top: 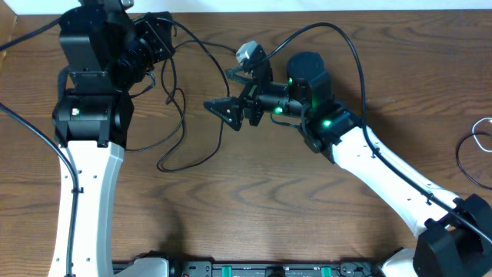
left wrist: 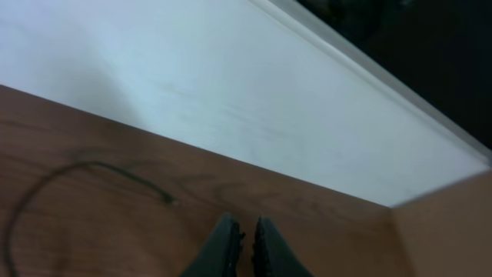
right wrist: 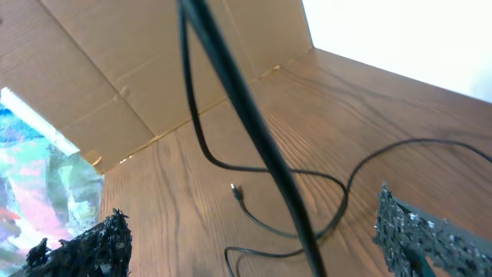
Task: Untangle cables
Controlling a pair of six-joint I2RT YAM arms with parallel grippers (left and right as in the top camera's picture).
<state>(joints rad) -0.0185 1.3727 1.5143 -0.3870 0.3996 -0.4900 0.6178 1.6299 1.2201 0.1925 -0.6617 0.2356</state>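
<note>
Seen from above, the thin black cord lies in loose loops on the wooden table, left of centre in the frame, between the two arms. It runs down from the upper left and ends in an open curve lower down. One strand also crosses the top of the frame from the left arm toward the right arm. At the far right edge there seems to be a second small coil, partly pale, well apart from the rest, though it is too small to make out clearly.

The left gripper sits at the upper left of the overhead view. Its own camera shows the two fingers pressed together with nothing visible between them, and I cannot tell whether a strand is pinched there. Ahead of it are bare table and a white board, with a thin curve of cord lying at the left.

The right gripper hangs near the middle of the table with its jaws spread wide — one finger at each lower corner of its camera view — and holds nothing. Below it the cord lies on the wood with a small plug end free. A raised strand of the same cord crosses diagonally in front of the lens, and brown cardboard fills the upper left.
</note>
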